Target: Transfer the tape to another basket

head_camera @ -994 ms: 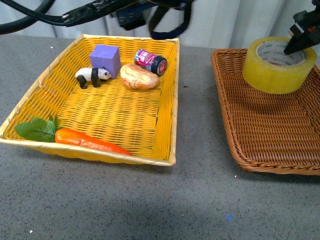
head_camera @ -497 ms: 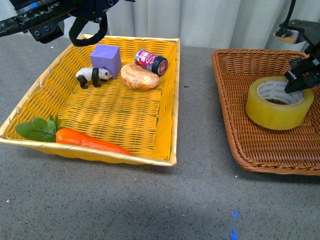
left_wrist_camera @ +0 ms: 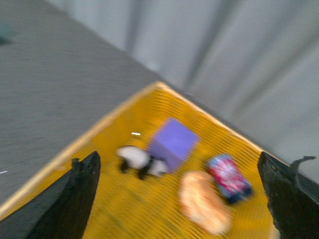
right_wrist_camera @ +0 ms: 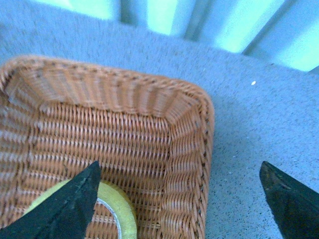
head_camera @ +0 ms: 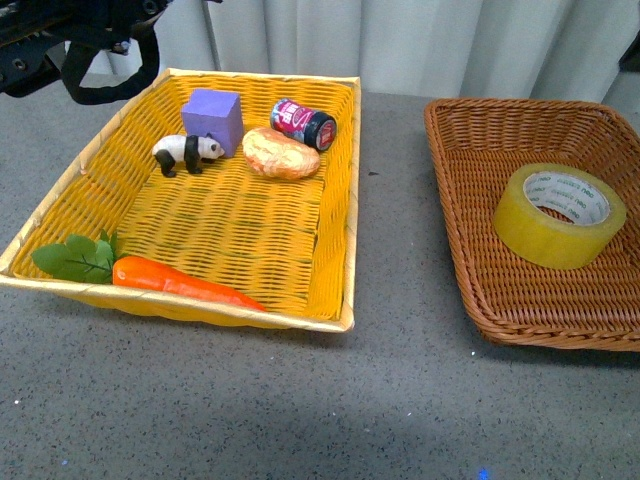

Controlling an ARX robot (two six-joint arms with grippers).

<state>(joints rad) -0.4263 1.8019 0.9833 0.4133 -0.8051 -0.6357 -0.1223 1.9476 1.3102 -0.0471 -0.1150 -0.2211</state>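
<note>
The tape (head_camera: pixel 560 215), a wide yellowish roll with a white printed core, lies flat in the dark brown wicker basket (head_camera: pixel 455 205) at the right. Nothing touches it. In the right wrist view my right gripper (right_wrist_camera: pixel 179 164) is open above the basket's (right_wrist_camera: pixel 124 99) corner, and the tape's (right_wrist_camera: pixel 119 211) edge shows beside one finger, apart from it. The right gripper is almost out of the front view, its tips showing at the top right edge. My left gripper (left_wrist_camera: pixel 178 155) is open and empty, high over the far end of the yellow tray; that view is blurred. Its arm (head_camera: pixel 60 40) shows at the top left.
The yellow woven tray (head_camera: pixel 345 200) at the left holds a toy panda (head_camera: pixel 186 152), a purple cube (head_camera: pixel 212 117), a small can (head_camera: pixel 303 124), a bread roll (head_camera: pixel 280 154) and a carrot (head_camera: pixel 180 284). A strip of grey tabletop (head_camera: pixel 400 250) separates the two trays.
The tape came down from the basket's far rim to its floor and was let go. My right gripper rose to the top right edge of the front view. The left arm drew back to the left.
</note>
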